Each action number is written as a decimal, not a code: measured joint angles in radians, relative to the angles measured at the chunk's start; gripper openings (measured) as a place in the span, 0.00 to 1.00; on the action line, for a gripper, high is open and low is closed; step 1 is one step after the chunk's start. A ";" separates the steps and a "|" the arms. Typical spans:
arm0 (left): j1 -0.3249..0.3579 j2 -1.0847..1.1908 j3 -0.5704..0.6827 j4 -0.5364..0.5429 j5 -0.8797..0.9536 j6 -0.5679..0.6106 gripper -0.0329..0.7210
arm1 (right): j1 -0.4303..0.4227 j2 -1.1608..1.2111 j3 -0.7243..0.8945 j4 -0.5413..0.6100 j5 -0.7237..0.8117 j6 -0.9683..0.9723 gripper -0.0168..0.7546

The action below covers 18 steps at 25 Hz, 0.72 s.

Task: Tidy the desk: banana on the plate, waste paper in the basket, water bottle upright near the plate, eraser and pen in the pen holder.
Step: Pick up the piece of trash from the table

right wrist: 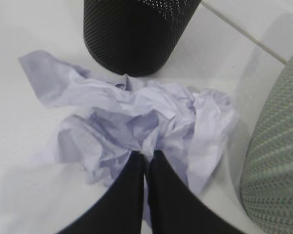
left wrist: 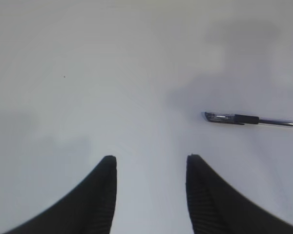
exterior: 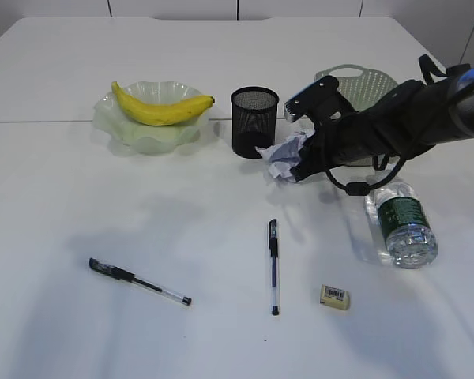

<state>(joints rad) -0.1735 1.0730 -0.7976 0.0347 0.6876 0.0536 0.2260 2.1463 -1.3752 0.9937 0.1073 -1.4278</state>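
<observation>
Crumpled white waste paper [right wrist: 136, 122] sits on the desk [exterior: 221, 332] just in front of the black mesh pen holder [exterior: 254, 121], and our right claw [right wrist: 145, 158] is pressed together on a fold at its near edge, pinching it. We judge this grip is for lifting the wad over to the pale green basket [exterior: 362, 82], which stands close by on the right, so the carry should be short. The pen holder touches or nearly touches the paper, so we would lift straight up before swinging across.

Our left claw [left wrist: 149, 163] hangs spread and empty above bare desk, with one pen [left wrist: 249, 119] lying off to its right. The banana [exterior: 159, 106] already rests on the plate [exterior: 110, 126]. The water bottle [exterior: 401, 223] lies on its side near the right arm, and a second pen [exterior: 273, 267] and the eraser [exterior: 335, 296] wait in the foreground.
</observation>
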 joint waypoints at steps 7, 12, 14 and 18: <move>0.000 0.000 0.000 0.000 0.000 0.000 0.48 | 0.000 0.000 0.000 0.000 0.002 -0.001 0.00; 0.000 0.000 0.000 0.000 0.000 0.000 0.48 | 0.000 -0.012 0.000 0.000 0.034 -0.001 0.00; 0.000 0.000 0.000 0.000 0.000 0.000 0.48 | 0.000 -0.025 0.000 0.000 0.054 -0.001 0.00; 0.000 0.000 0.000 0.000 0.000 0.000 0.48 | 0.000 -0.066 0.000 0.000 0.098 -0.001 0.00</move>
<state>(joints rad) -0.1735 1.0730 -0.7976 0.0347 0.6876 0.0536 0.2260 2.0799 -1.3752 0.9937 0.2057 -1.4292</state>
